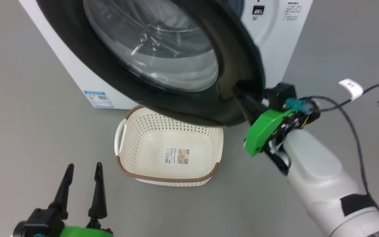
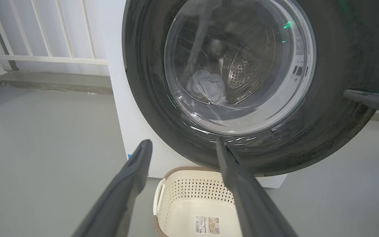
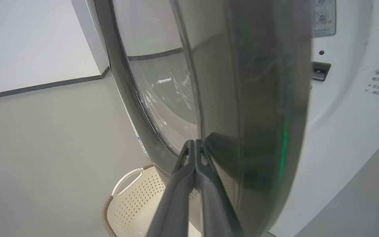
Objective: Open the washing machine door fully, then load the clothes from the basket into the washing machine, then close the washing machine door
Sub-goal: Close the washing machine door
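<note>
— Black gloss and clear glass: we have the washing machine door [image 1: 242, 65] standing ajar, swung out on its latch side from the white washing machine [image 1: 275, 39]. Where is our right claw?
— Our right claw [image 3: 195, 144] is closed on nothing, its two fingers pressed flat together. Their tips lie against the outer face of the door's black rim, low on the free edge.
— And our left?
— Our left claw [image 1: 84, 165] gapes wide and holds nothing. It hangs above the grey floor [image 1: 28, 131], near the basket [image 1: 150, 126] but apart from it.
— What do we see of the basket?
— It sits on the floor just in front of the machine, partly under the door's lower rim, with a label sticker [image 1: 176, 155] on its bottom. Through the glass, from the left wrist, we make out the clothes [image 2: 207, 86] as a pale bundle low in the steel drum [image 2: 245, 70]. We cannot tell their print from here.
</note>
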Robot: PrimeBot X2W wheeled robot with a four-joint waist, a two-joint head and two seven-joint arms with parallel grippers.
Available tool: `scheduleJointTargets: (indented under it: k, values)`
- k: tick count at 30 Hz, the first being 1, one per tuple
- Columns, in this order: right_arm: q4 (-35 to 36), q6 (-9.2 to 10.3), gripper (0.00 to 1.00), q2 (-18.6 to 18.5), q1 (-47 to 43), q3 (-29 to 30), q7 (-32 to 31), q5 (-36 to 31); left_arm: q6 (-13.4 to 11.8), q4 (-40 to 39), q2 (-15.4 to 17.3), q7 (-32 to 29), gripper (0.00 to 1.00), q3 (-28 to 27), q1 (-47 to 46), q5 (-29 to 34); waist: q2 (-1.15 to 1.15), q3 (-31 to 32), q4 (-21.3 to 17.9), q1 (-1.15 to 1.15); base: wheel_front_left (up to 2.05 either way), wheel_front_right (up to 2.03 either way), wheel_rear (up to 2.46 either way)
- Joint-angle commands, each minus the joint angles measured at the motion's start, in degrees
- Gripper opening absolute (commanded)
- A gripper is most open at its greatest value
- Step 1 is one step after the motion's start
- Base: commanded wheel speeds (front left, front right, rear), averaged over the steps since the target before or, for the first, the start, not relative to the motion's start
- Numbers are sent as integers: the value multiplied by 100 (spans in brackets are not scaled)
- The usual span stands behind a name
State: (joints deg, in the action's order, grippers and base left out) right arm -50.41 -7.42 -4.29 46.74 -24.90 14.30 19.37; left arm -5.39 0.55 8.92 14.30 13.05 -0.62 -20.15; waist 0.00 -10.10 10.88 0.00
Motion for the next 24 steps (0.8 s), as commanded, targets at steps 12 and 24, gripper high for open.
scheduleJointTargets:
  k: [12, 24]
  values:
    - [-296, -7, 0, -396, 1198, 940, 69, -579, 258, -156, -272, 69, 100, -306, -600, 212, 0, -759, 438, 0, 0, 0, 0]
    - [-584, -7, 0, -584, 2003, 1768, 70, -981, 503, -55, -524, 70, 100, -459, -854, 351, 0, -1215, 677, 0, 0, 0, 0]
